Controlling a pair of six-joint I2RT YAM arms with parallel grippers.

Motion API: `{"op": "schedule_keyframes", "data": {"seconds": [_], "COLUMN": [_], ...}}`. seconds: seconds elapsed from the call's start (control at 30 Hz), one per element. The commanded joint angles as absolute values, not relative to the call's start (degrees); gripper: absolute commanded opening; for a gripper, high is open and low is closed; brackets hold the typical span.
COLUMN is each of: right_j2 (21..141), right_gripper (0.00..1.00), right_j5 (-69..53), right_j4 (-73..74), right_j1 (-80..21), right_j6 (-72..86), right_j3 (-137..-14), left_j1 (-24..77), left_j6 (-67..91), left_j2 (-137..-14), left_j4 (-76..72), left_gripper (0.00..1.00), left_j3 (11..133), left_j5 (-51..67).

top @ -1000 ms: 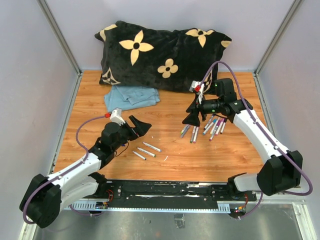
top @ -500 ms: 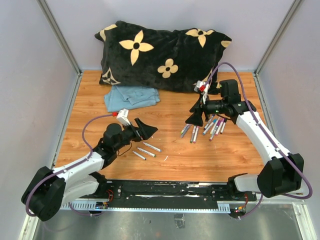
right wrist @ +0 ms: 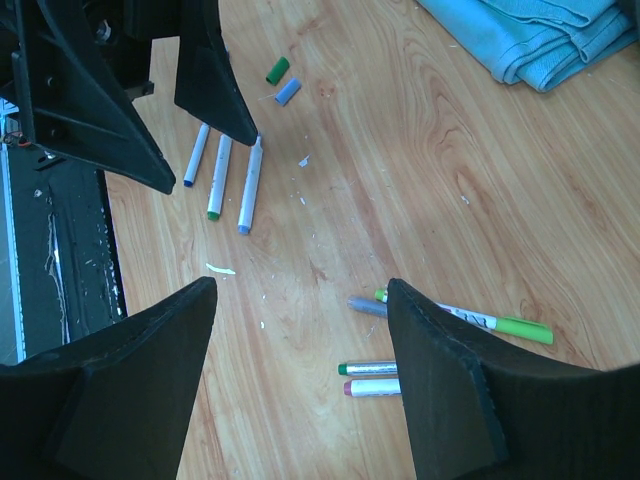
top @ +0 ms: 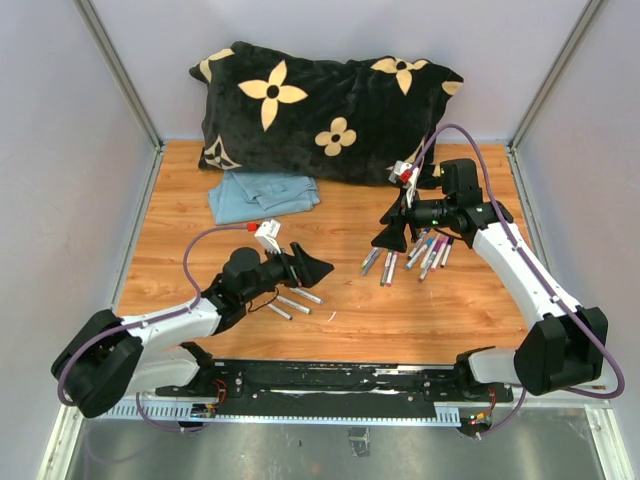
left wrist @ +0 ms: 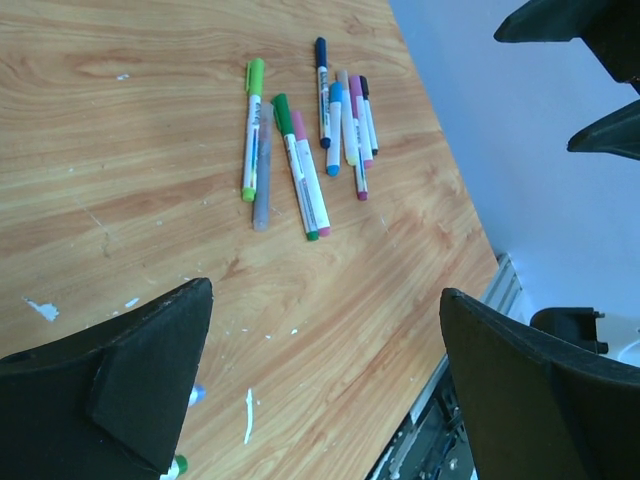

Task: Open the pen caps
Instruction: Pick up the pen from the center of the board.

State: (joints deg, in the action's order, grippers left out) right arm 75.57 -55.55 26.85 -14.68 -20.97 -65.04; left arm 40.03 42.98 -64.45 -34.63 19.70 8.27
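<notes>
**Top view:** The left gripper (top: 312,262), jaws spread wide and empty, hangs over a scuffed wooden table (top: 180,250), left of a bundle of slim white marker pens (top: 410,255). It is directly above three uncapped white pen barrels (top: 293,300). The right gripper (top: 390,228), jaws apart and holding nothing, hovers at the bundle's far-left corner. A folded light-blue cloth (top: 262,195) and a black plush pillow with cream flowers (top: 320,105) lie beyond the bundle.

**Left wrist view:** Small cylindrical plastic pen caps (left wrist: 256,75) in green, blue, purple, pink and a dark shade sit on the bundled pens. Bare wood separates them from the open fingers.

**Right wrist view:** A loose green cap (right wrist: 277,70) and a loose blue cap (right wrist: 288,92) lie well left of the bundle, beside the three barrels. The left gripper's black fingers overlap the barrels' ends.
</notes>
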Motion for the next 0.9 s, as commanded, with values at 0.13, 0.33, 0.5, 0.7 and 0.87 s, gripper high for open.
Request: {"op": "schedule_keyframes", "data": {"seconds": [0.13,0.33,0.5,0.7,0.87], "right_j2": [75.50,76.06,76.24,76.50,76.74], "right_gripper": [0.70,0.71,0.71,0.71,0.71], "right_j5": [-56.74,-54.63,-53.16,-52.91,-52.91], "right_j4": [26.21,25.73,24.73,24.27,24.33], "right_j1": [-13.12,-12.06,-10.12,-8.43,-7.84], "right_j6": [-20.63,-19.27,-17.37,-16.50,-16.44], "right_j3": [-64.57,-64.59,-64.27,-64.22,-64.16], "left_j1": [40.67,44.21,46.53,46.58,46.58], "left_j6": [41.31,33.79,28.55,21.88,18.09], "left_j2": [-70.69,-76.87,-85.42,-97.37,-105.52], "left_j4": [-41.62,-28.37,-18.81,-5.52,-1.29], "left_gripper": [0.96,0.91,0.76,0.49,0.37], "left_j3": [21.77,30.79,40.59,56.40,65.32], "left_j5": [12.29,5.31,-0.37,-2.25,0.42]}}
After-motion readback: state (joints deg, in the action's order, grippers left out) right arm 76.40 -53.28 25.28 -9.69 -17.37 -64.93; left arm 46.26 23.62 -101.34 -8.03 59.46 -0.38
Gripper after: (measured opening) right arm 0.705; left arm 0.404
